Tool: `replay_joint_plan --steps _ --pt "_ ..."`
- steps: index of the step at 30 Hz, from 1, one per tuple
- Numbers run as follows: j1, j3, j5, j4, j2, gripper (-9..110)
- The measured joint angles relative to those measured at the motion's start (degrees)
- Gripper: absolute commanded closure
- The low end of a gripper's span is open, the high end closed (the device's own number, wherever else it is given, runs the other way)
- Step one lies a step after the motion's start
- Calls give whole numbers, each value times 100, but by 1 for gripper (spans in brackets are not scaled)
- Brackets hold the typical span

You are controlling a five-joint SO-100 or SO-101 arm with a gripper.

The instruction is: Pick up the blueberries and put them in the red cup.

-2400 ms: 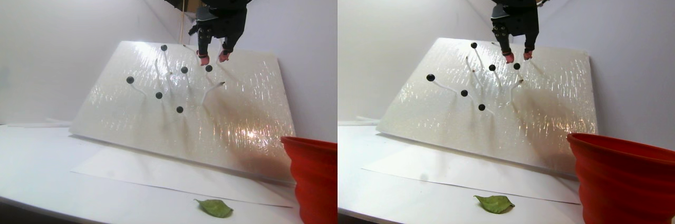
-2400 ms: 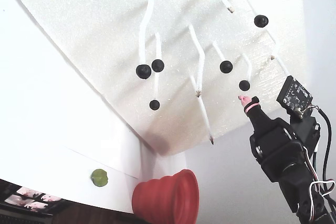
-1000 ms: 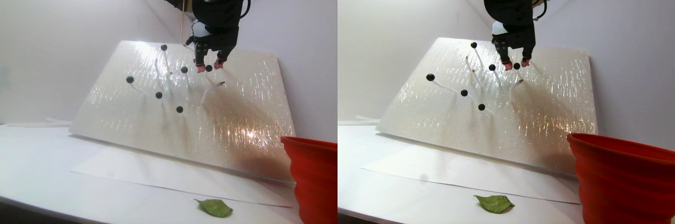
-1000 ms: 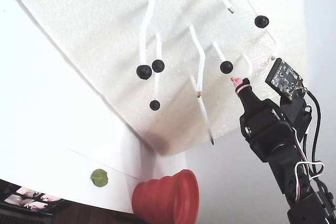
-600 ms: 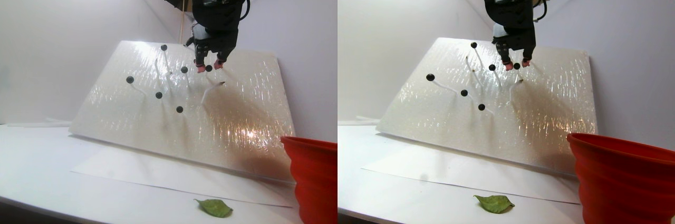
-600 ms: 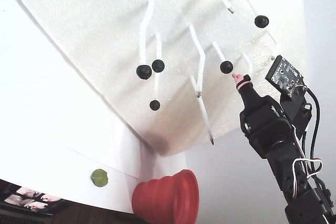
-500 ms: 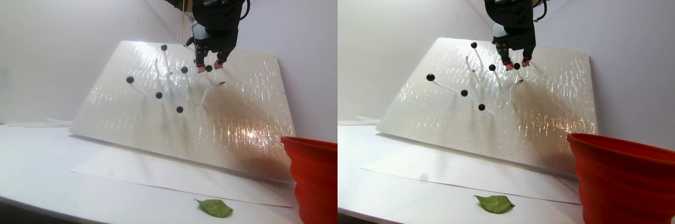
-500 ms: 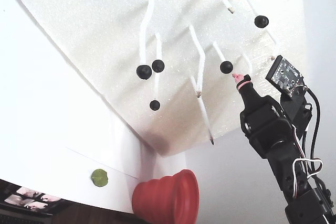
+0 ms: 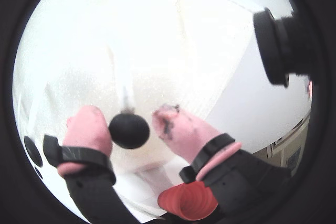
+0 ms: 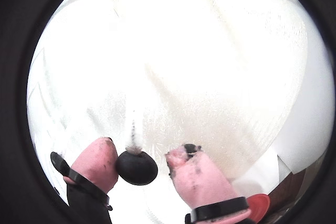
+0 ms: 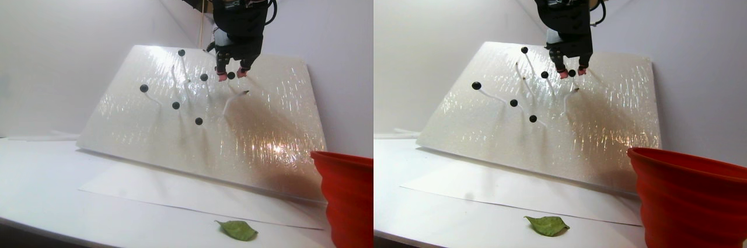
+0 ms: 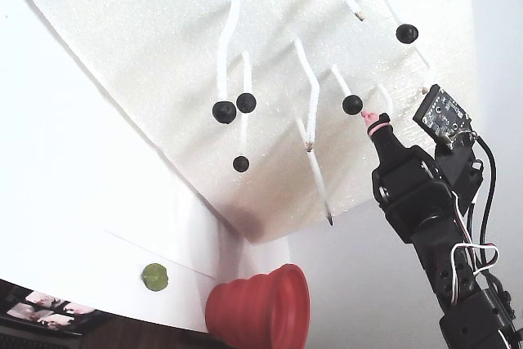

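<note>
My pink-tipped black gripper (image 9: 140, 127) stands partly open around one small matte black blueberry (image 9: 129, 130), straddling it to pluck it off its white stalk on the slanted white foam board (image 11: 198, 114). The left pad (image 9: 88, 125) touches it; the right stands apart. The red ribbed cup (image 12: 261, 310) waits at five o'clock in a wrist view.

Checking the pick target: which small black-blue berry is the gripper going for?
The berry between the open gripper's pink fingertips; the other berries sit apart.
</note>
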Motion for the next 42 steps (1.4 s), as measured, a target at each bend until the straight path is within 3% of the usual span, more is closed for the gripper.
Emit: replay_joint_plan --steps 7,42 --pt "-26 0 0 0 0 90" --pt "-97 844 -70 0 536 90"
